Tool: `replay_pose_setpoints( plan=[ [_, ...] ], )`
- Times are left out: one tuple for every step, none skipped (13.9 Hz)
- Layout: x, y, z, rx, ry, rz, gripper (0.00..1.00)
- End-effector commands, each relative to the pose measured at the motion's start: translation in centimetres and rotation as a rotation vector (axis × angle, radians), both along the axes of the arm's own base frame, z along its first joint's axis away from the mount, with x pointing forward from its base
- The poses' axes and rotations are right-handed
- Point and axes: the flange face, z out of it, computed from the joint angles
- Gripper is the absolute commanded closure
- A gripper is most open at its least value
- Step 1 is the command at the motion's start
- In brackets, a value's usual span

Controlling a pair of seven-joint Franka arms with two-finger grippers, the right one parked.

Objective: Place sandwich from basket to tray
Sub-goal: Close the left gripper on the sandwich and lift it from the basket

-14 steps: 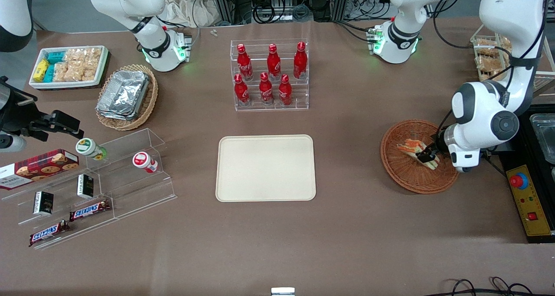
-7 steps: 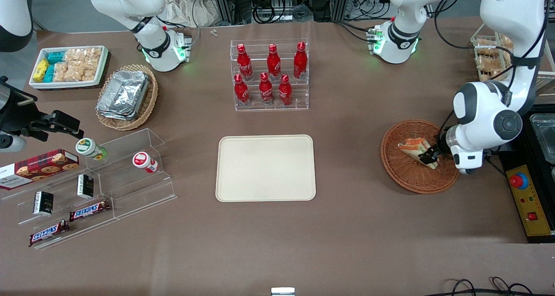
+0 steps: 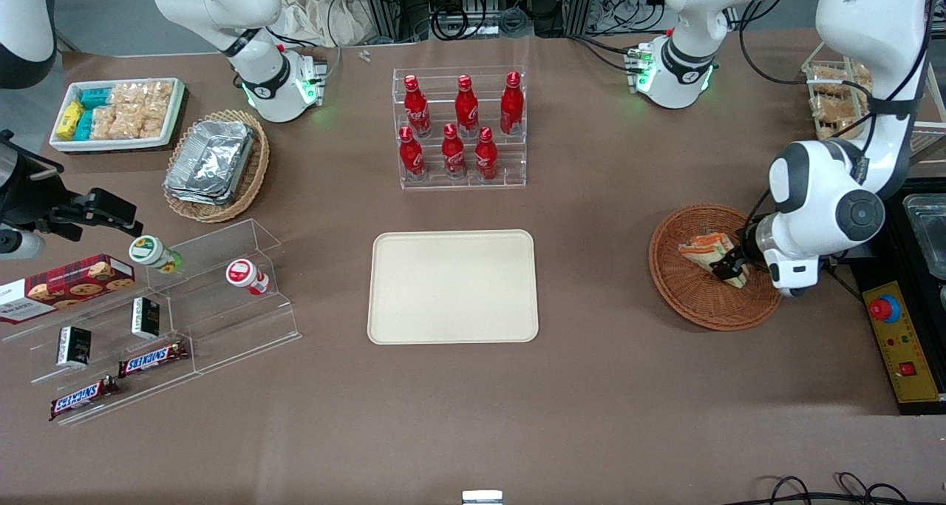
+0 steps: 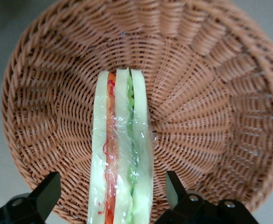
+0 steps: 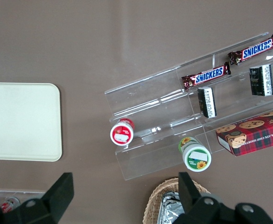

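Nearest the front camera, toward the parked arm's end of the table, a stepped clear acrylic rack (image 3: 159, 320) carries chocolate bars, small dark packets, a red cookie box and two round-lidded tubs, one green, one red. Farther in, at mid-table, the tray (image 3: 453, 286) lies flat with nothing on it; its central, unobstructed position suits it as the drop-off surface. At about the same depth, toward the working arm's end, the basket (image 3: 695, 298) rests on the table and holds the sandwich (image 3: 703, 251). The gripper (image 3: 728, 267) is hovering over the basket, at the wide end of the wedge. In the left wrist view the sandwich (image 4: 121, 154) stands on edge, with its orange-red and green layers showing between the bread slices, and it lies between the two fingers (image 4: 45, 193). A gap is visible on each side, so the jaws are apart and not yet pressing the wrap. Judgement: the straddling pose is a pre-grasp alignment, with the fingers set to close across the bread faces. Farther still, a clear tiered stand (image 3: 460, 128) holds six red bottles, a lighter wicker basket (image 3: 251, 176) holds stacked foil containers, and a white box (image 3: 117, 113) holds snack packets.
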Motion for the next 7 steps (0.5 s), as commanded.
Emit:
replay_pose_setpoints(
  plan=[
    [-0.1,-0.4,-1.8,0.010,0.016,0.009,0.00],
    [-0.1,-0.4,-2.3,0.008,0.022,0.009,0.04],
    [-0.1,-0.4,-2.5,0.007,0.022,0.009,0.30],
    [0.0,-0.4,-2.4,0.007,0.019,0.009,0.69],
    [0.0,-0.4,-2.3,0.007,0.019,0.007,1.00],
    [0.1,-0.4,-1.5,0.010,0.013,0.007,1.00],
    [0.4,-0.5,1.1,0.017,-0.011,-0.004,1.00]
  ],
)
